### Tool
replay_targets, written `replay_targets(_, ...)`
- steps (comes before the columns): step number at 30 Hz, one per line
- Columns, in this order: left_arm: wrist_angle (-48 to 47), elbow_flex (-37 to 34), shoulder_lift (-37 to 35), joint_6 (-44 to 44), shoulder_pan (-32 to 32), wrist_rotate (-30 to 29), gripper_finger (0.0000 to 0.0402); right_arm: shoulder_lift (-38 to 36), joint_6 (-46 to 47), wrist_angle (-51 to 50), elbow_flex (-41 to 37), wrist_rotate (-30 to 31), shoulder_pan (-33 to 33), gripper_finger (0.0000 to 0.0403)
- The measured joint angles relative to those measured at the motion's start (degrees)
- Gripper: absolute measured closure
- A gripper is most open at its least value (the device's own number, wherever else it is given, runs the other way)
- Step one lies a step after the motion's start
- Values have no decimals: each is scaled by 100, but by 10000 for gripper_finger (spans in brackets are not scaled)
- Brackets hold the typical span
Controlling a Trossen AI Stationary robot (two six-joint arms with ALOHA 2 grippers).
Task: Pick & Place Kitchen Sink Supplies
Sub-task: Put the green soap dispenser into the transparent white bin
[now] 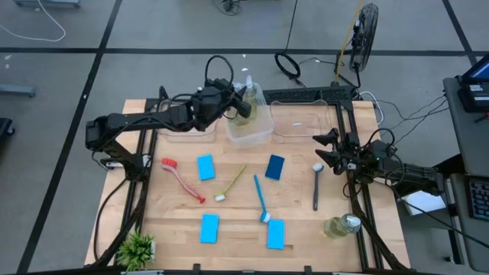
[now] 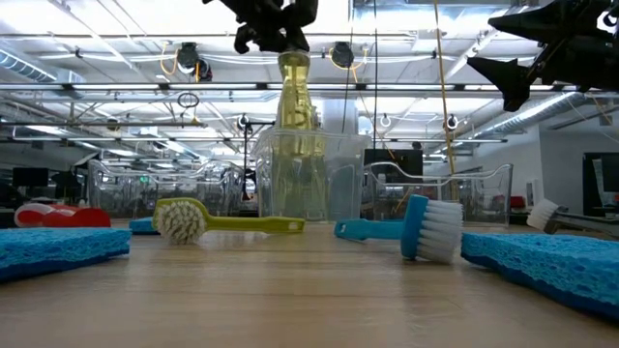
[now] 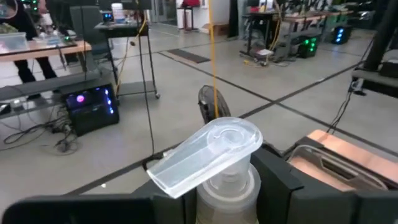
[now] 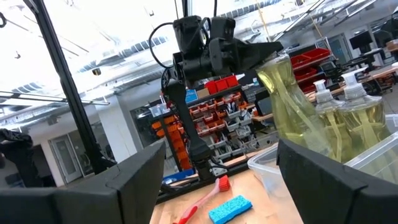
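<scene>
While clamped by left end effector, pump bottle above bin

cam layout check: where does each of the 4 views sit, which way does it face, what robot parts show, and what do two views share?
High: overhead, straight down; both arms, left gripper holding a pump bottle over the middle bin.
Low: table height, level across; same pump bottle, yellow-green brush.
Left wrist: on the left arm, faces the room; its fingers clamp the pump neck.
Right wrist: on the right arm, faces the left arm; own fingers open.
Shared: all show that bottle.
</scene>
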Motion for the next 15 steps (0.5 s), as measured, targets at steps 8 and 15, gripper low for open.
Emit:
replay_targets(8,-135,0,316,-164,-26,-193,289,0,0,1,-1,0,0,108)
replay_targets(15,-414,-8,549,-313,-75,-299,290,0,2,-2,-1,-7,0,108)
